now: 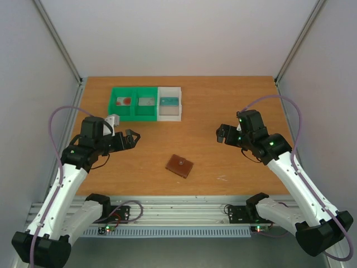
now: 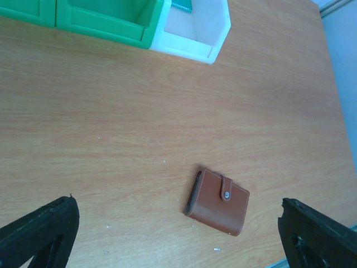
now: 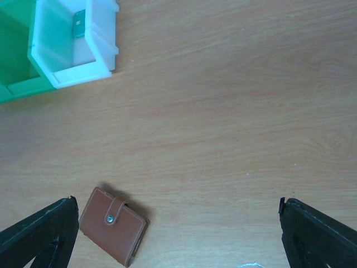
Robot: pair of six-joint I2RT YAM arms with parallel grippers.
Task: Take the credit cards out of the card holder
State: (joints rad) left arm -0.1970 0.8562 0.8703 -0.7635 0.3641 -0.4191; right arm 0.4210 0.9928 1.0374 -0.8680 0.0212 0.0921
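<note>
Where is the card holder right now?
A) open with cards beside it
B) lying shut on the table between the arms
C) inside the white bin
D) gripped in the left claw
B: the card holder lies closed on the table, strap snapped down, with the left claw and right claw both open and clear of it.

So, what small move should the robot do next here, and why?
Probably lower the left claw onto the card holder and grip it. It lies closed on the table, strap snapped at the stud, so nothing can come out yet. Both claws are open and apart from it; the left wrist view shows it between that claw's fingers, the right claw less well lined up.
</note>
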